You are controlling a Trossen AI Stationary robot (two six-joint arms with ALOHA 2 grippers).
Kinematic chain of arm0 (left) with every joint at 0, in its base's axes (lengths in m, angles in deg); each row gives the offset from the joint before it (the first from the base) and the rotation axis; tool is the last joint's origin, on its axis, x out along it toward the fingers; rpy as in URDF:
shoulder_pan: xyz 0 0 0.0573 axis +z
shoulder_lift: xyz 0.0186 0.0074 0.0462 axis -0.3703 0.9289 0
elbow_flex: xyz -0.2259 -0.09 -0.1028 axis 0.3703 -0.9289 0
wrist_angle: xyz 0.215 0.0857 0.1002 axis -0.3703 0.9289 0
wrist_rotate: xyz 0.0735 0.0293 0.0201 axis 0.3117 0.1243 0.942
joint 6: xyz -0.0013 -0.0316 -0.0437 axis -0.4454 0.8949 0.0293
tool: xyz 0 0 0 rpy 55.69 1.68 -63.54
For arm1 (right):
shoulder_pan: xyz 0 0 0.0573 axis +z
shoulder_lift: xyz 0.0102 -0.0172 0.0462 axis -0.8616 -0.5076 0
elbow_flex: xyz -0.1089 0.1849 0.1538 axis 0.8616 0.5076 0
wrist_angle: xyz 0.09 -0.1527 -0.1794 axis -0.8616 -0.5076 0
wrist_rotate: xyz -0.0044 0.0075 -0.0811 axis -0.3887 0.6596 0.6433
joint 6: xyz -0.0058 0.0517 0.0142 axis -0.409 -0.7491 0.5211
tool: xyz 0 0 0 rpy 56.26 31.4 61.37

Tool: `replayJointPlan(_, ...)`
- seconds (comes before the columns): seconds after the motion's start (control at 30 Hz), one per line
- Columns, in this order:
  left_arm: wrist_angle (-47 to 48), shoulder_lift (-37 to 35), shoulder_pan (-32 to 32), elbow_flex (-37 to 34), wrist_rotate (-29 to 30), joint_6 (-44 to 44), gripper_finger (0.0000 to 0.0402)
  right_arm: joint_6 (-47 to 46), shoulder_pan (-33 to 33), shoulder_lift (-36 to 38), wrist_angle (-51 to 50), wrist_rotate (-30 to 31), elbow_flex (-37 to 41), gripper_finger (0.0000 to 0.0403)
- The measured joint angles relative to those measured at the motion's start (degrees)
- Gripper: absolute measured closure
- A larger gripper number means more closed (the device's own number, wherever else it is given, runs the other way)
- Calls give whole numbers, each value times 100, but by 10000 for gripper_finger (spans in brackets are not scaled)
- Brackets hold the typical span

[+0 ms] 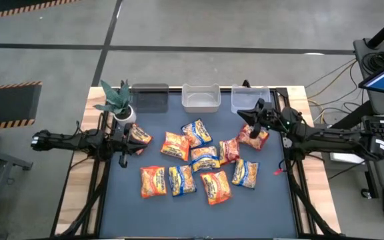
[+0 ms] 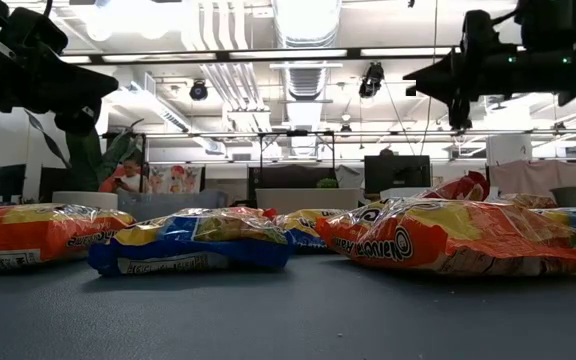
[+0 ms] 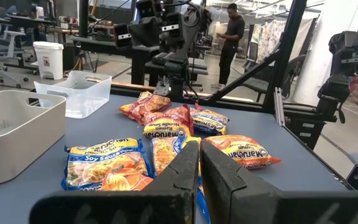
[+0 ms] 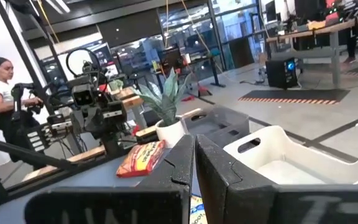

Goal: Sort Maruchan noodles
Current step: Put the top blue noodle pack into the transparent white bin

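Status: sorting has not visibly begun. All three bins at the far edge of the mat point(image 1: 199, 207) appear empty: the dark bin point(image 1: 150, 98), the middle off-white bin point(image 1: 200, 97) and the right clear bin point(image 1: 249, 99). No packet lies in any of them, so every packet remains to be placed.

Packet location: the noodle packets point(image 1: 205, 160) lie loose on the mat, most in a cluster at its centre, some touching or overlapping. One orange packet point(image 1: 139, 136) lies apart at the left, just beside the left gripper point(image 1: 123, 160). One dark red packet point(image 1: 253, 137) lies at the right, directly under or beside the right gripper point(image 1: 251, 115).

Count, from the high view:
- Packets: ten in total.
- Orange: about four.
- Blue-and-yellow: about four.
- Dark red: about two; exact colour split is uncertain where packets overlap.
- Bins: three.
- Plant point(image 1: 117, 100): one, potted, at the far left corner.

Grippers: both are clenched and empty. The left gripper hangs over the mat's left edge. The right gripper hangs near the right clear bin, raised above the table in the low view.
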Motion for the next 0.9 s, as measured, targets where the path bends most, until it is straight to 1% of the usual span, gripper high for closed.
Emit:
replayJointPlan(0.33, -2, 0, 2, 0, 1, -1, 402, 71, 0, -149, 1, -1, -78, 394)
replayJointPlan(0.4, -2, 0, 0, 0, 0, -1, 402, 117, 0, -254, -9, -23, -119, 394)
replayJointPlan(0.57, -2, 0, 2, 0, 1, -1, 402, 227, 2, -567, -3, -411, -343, 394)
replayJointPlan(0.9, -2, 0, 0, 0, 0, -1, 402, 226, 2, -1144, -52, -410, -730, 394)
